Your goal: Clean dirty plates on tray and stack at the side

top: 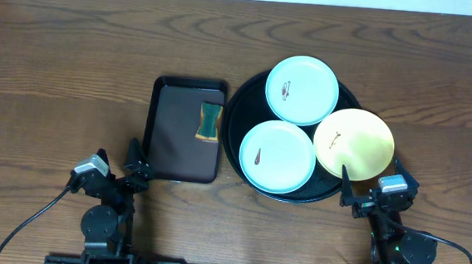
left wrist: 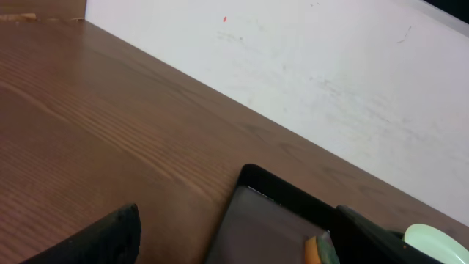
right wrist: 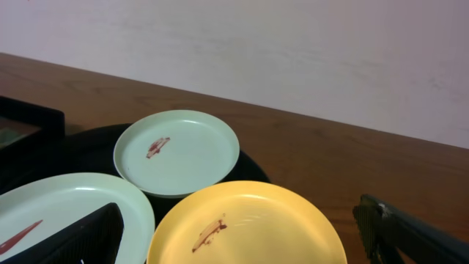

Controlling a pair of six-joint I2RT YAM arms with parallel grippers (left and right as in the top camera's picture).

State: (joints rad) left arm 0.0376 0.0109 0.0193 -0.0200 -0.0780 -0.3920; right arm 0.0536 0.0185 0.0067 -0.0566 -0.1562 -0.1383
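Observation:
The round black tray (top: 248, 108) holds the dirty plates. A mint plate (top: 302, 89) lies at its far side, a second mint plate (top: 277, 156) at its near left, and a yellow plate (top: 354, 144) at its right. Each carries a small smear. My right gripper (top: 372, 181) stands open just in front of the yellow plate (right wrist: 249, 227), with nothing between its fingers. In the right wrist view the far mint plate (right wrist: 177, 150) and the near mint plate (right wrist: 66, 213) also show. Near the table's front left, my left gripper (top: 121, 164) is open and empty.
A rectangular dark-brown tray (top: 177, 136) lies left of the black tray, with an orange-and-green sponge (top: 209, 120) on its right side. The left wrist view shows this tray (left wrist: 264, 227), the sponge (left wrist: 320, 251) and a pale wall beyond the table's far edge.

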